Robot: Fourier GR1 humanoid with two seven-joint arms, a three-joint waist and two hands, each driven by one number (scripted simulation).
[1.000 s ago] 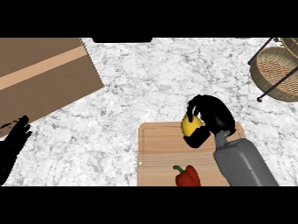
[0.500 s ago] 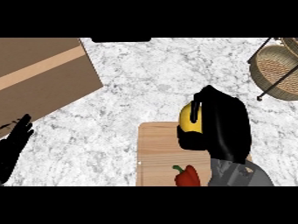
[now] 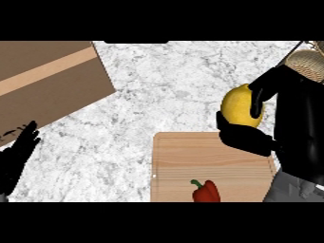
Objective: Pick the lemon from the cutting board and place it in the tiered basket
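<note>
My right hand (image 3: 301, 128) is shut on the yellow lemon (image 3: 239, 106) and holds it in the air above the far edge of the wooden cutting board (image 3: 192, 159). Fingers curl over the lemon's right side and the thumb wraps under it. The tiered basket (image 3: 317, 64) of woven trays on a dark wire frame stands at the upper right, partly hidden behind my right hand. At the lower left edge my left hand (image 3: 6, 159) rests open with fingers up.
A red bell pepper (image 3: 205, 191) lies on the near part of the cutting board. A large brown cardboard box (image 3: 38, 83) fills the upper left of the marble counter (image 3: 157, 95).
My right hand has lifted the lemon off the cutting board and carried it up and to the right, toward the basket. The left hand has stayed put.
</note>
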